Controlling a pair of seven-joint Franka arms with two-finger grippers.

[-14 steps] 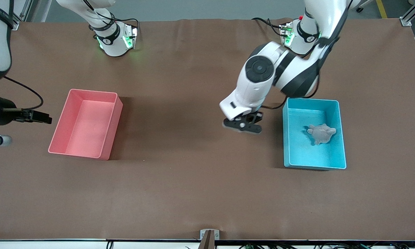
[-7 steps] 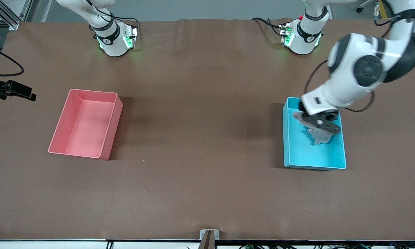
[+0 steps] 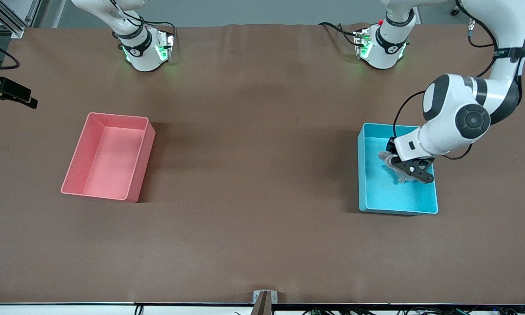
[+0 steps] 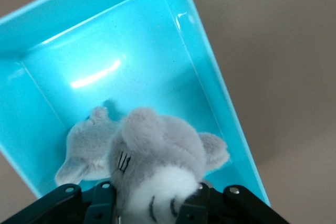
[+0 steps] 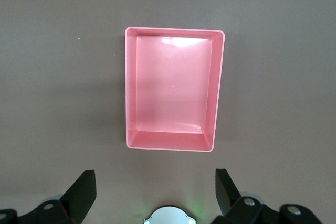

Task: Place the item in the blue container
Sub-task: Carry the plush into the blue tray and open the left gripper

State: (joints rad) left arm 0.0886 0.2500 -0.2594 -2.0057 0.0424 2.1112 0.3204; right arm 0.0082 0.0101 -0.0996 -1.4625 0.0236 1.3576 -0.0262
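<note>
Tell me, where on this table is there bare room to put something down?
The widest bare stretch of the brown table lies between the pink bin and the blue container; so does the strip nearer the front camera. The pink bin's floor is bare too. The blue container is crowded: the left pincer hangs over the grey plush toy inside it.

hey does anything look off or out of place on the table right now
Nothing stands out. The grey plush toy lies inside the blue container, with the left gripper holding another above it. The pink bin sits upright and holds nothing. The right gripper waits, jaws open.
</note>
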